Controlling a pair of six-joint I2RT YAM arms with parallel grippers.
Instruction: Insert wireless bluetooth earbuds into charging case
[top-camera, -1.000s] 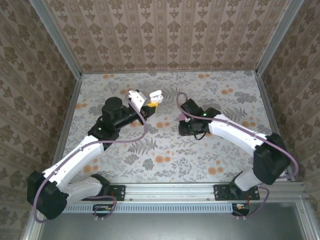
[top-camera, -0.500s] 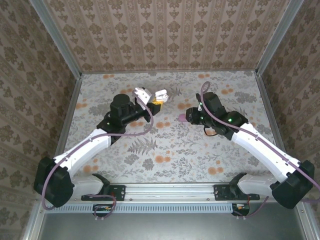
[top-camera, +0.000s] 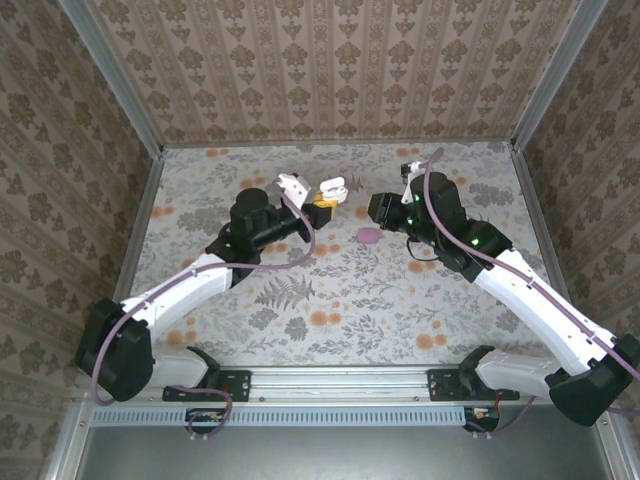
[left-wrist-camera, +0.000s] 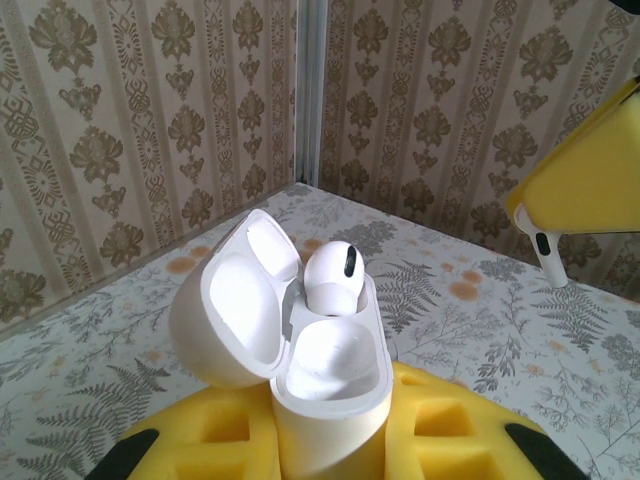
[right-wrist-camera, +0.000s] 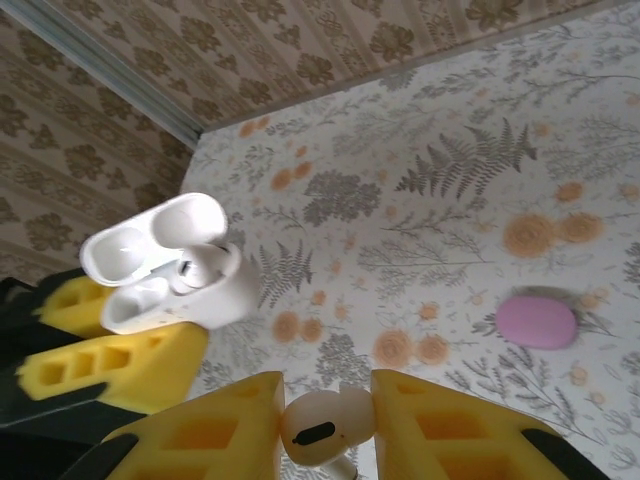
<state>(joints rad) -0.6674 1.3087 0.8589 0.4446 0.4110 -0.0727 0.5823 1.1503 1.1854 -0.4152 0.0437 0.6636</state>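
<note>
The right gripper (right-wrist-camera: 325, 432) has drawn away from the pink blob (right-wrist-camera: 537, 320), its pads pinching a loose earbud (right-wrist-camera: 316, 430). The bud is probably light, hard and slick, so it is best held across its bulb. Beyond, the left gripper (left-wrist-camera: 325, 445) clamps the open charging case (left-wrist-camera: 300, 340), with the other earbud (left-wrist-camera: 330, 275) already seated.

One earbud (left-wrist-camera: 330, 275) sits in the case (left-wrist-camera: 330, 395), the other earbud (right-wrist-camera: 322, 428) between the right fingers (right-wrist-camera: 215, 435).
</note>
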